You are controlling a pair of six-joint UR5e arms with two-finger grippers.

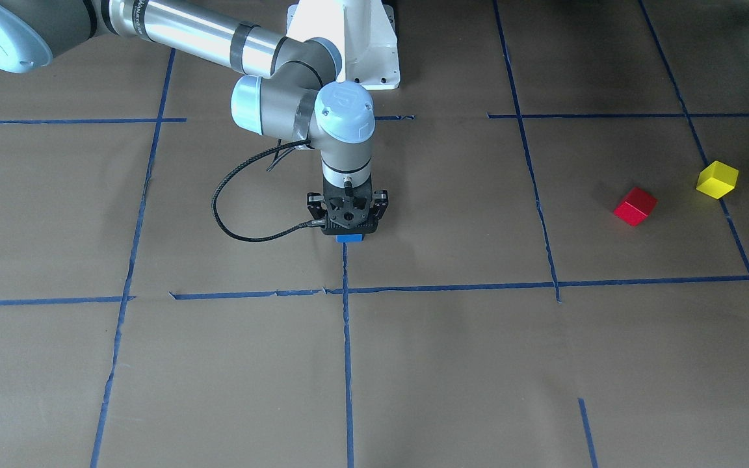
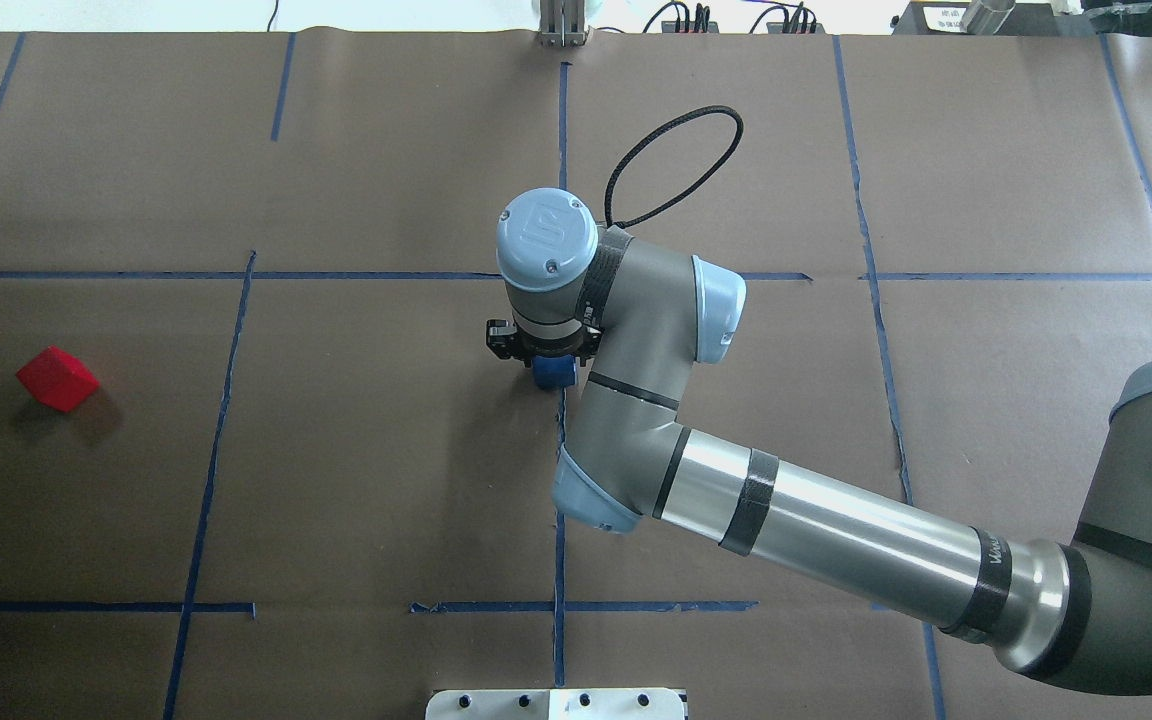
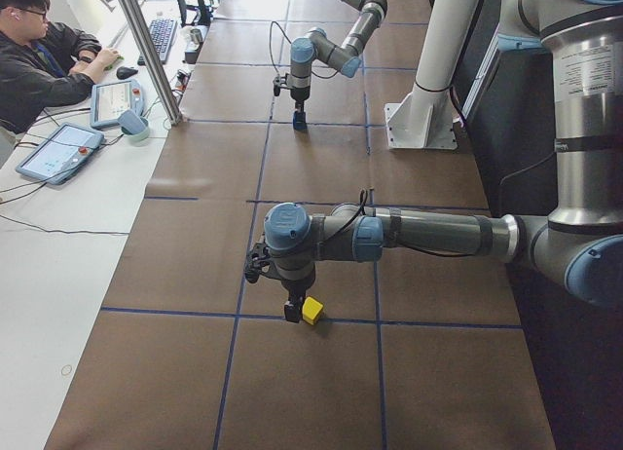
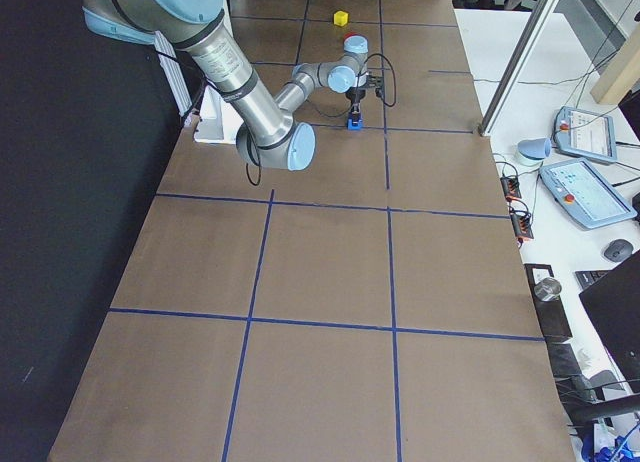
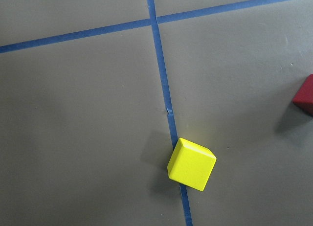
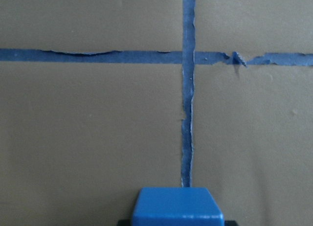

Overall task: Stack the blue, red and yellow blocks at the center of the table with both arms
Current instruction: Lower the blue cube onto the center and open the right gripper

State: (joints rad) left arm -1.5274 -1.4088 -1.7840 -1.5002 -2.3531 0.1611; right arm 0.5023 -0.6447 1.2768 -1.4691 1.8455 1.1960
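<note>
My right gripper (image 1: 349, 231) stands upright near the table's middle, opening around the blue block (image 1: 349, 238), low over a blue tape line. The block also shows at the bottom of the right wrist view (image 6: 178, 206) and from overhead (image 2: 556, 375). The red block (image 1: 635, 206) and the yellow block (image 1: 717, 179) lie apart on the table on my left side. My left gripper (image 3: 290, 314) hovers just beside the yellow block (image 3: 311, 310); I cannot tell if it is open. The left wrist view shows the yellow block (image 5: 191, 164) below and the red block's edge (image 5: 305, 95).
Blue tape lines (image 1: 346, 338) divide the brown table into squares. The white robot base (image 1: 355, 45) stands at the table's robot side. A black cable (image 1: 231, 214) loops off the right wrist. An operator (image 3: 39, 51) sits at a desk beyond the table.
</note>
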